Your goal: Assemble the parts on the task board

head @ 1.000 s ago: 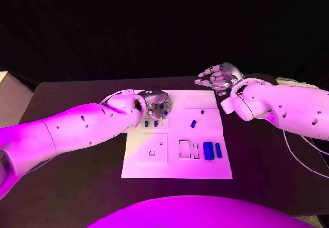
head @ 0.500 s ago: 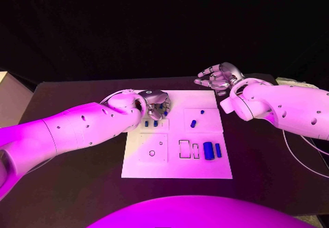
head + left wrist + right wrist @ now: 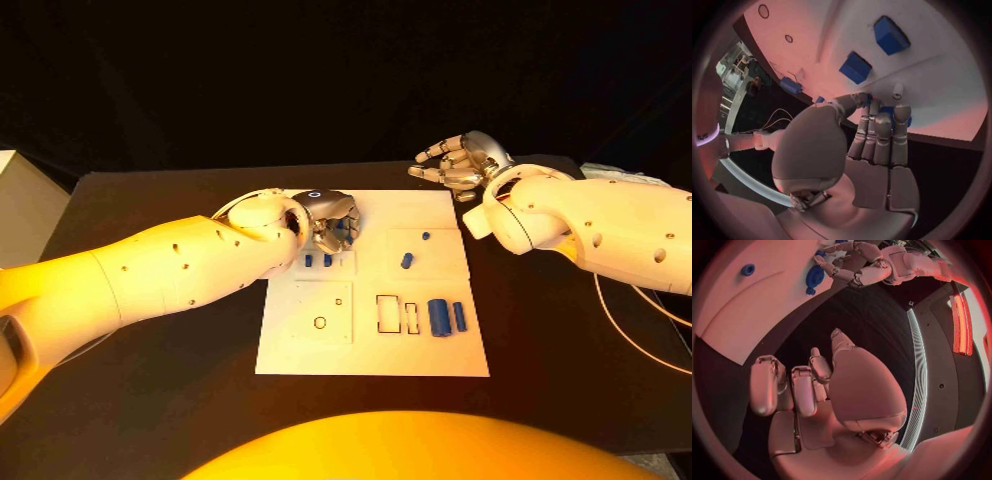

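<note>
**Left hand on a blue part at the board's far-left corner**

Reaching over the far-left area of the task board, the left hand is seen with its fingers curled down together onto the white surface. In the left wrist view a small blue part is seen at the fingertips, partly hidden behind them and between thumb and fingers, and the hand is taken to be still closing around it. Two blue blocks are shown just beyond the fingertips, standing on the board and apart from the hand; in the head view they appear as two short blue pieces just near of the hand.

The right hand is held above the black table, beyond the board's far-right corner and clear of it. Its fingers are curled loosely inward and nothing is held in them.

On the board's right half, a small blue peg and a short blue pin are seen in the far square. Nearer, two blue bars lie side by side to the right of a rectangular cut-out. An oval slot is seen in the near-left square.
</note>
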